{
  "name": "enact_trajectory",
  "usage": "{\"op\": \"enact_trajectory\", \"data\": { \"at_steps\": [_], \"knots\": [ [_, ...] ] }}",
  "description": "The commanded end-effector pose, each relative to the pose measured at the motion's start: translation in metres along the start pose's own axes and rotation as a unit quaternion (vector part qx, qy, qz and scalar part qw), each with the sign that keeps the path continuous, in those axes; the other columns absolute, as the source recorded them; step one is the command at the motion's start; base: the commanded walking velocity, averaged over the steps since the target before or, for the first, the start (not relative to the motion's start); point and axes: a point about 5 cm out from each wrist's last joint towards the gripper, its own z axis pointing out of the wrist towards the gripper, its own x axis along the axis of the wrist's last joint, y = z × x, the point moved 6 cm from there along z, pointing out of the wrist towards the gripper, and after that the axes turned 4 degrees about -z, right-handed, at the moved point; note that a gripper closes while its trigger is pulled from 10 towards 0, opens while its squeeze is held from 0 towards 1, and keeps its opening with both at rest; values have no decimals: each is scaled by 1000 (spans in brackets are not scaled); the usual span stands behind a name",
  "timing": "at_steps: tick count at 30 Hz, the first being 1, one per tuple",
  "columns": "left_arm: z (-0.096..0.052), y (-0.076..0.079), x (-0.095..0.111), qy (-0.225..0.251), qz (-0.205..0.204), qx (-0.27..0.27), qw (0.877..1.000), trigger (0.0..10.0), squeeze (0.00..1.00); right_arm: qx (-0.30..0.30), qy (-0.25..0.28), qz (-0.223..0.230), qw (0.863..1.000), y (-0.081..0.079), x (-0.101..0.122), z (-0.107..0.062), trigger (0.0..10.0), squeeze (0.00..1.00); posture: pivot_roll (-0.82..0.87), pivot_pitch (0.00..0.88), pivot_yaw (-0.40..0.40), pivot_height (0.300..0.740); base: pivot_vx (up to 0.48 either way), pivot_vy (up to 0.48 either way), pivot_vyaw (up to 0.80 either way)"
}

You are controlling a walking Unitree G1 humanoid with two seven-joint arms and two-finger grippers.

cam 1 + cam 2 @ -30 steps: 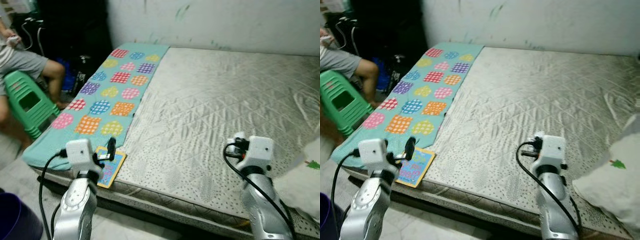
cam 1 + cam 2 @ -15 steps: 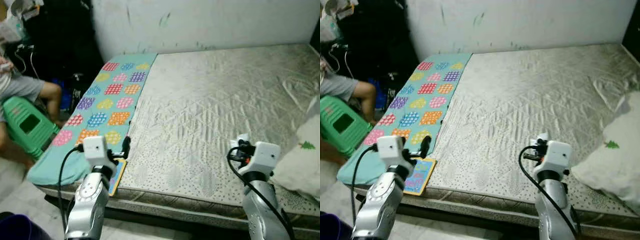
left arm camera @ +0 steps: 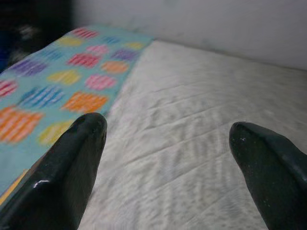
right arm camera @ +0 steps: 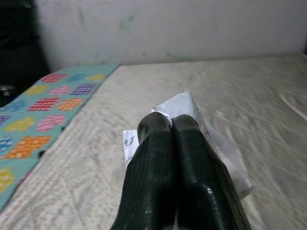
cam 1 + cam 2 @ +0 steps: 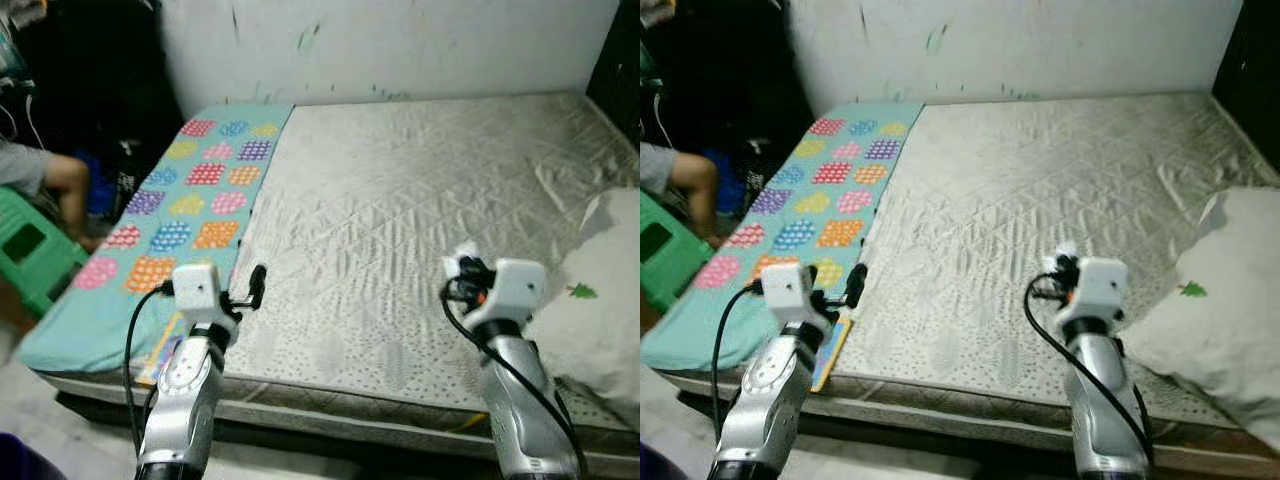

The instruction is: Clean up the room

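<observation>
Over mattress (image 5: 400,210): right tool (image 4: 169,122) pinching white wrapper (image 4: 184,106).

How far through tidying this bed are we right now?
In hand: the right gripper is shut on a white paper scrap, lifted above the mattress. The left gripper is open. Left: a colourful book at the mattress edge, the patterned cloth and the pillow.

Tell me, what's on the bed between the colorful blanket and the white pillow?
Bare quilted mattress lies between the blanket and the pillow, as the eye views show. Both robot arms hover over its near edge.
</observation>
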Motion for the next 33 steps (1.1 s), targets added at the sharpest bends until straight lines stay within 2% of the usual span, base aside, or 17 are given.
{"op": "enact_trajectory", "data": {
  "at_steps": [1,7,9,14,18,20,21,24,26,28,32,33],
  "knots": [
    [-3,-10,14,27,9,17,999,10000,0,10,-13,12,1000,-6,-7,2,10000,0,-121,0,36,740,0,0,0],
    [-7,-19,19,25,27,19,999,10000,0,19,-23,21,999,-17,-17,5,10000,0,-84,0,66,740,0,0,0],
    [-7,-19,20,23,32,15,999,10000,0,16,-24,25,999,-17,-20,4,10000,0,-84,0,66,740,0,0,0],
    [-4,-18,20,16,38,4,999,10000,0,-3,-19,34,999,-13,-21,-2,10000,0,-119,0,123,740,0,0,0],
    [4,-3,18,4,39,-25,999,10000,0,-38,-9,37,999,2,-21,-10,10000,0,-175,0,192,740,0,0,0],
    [5,1,17,1,40,-33,999,10000,0,-44,-7,37,998,5,-21,-12,10000,0,-175,0,192,740,0,0,0],
    [8,9,16,-6,43,-51,998,10000,0,-60,-6,38,997,11,-22,-16,10000,0,-191,0,212,740,0,0,0],
    [13,17,15,-11,46,-70,996,10000,0,-77,-9,42,996,16,-26,-23,10000,0,-220,0,238,740,0,0,0],
    [15,18,15,-12,45,-71,996,10000,0,-76,-9,41,996,15,-26,-23,10000,0,-227,0,238,740,0,0,0],
    [17,19,16,-8,37,-66,997,10000,0,-66,-8,37,997,11,-23,-21,10000,0,-218,0,197,740,0,0,0],
    [9,9,17,11,18,-25,999,10000,0,-5,-18,21,1000,-6,-21,-4,10000,0,-143,0,89,740,0,0,0],
    [7,6,18,14,16,-18,1000,10000,0,3,-19,18,1000,-9,-21,-2,10000,0,-143,0,89,740,0,0,0]
  ]
}}
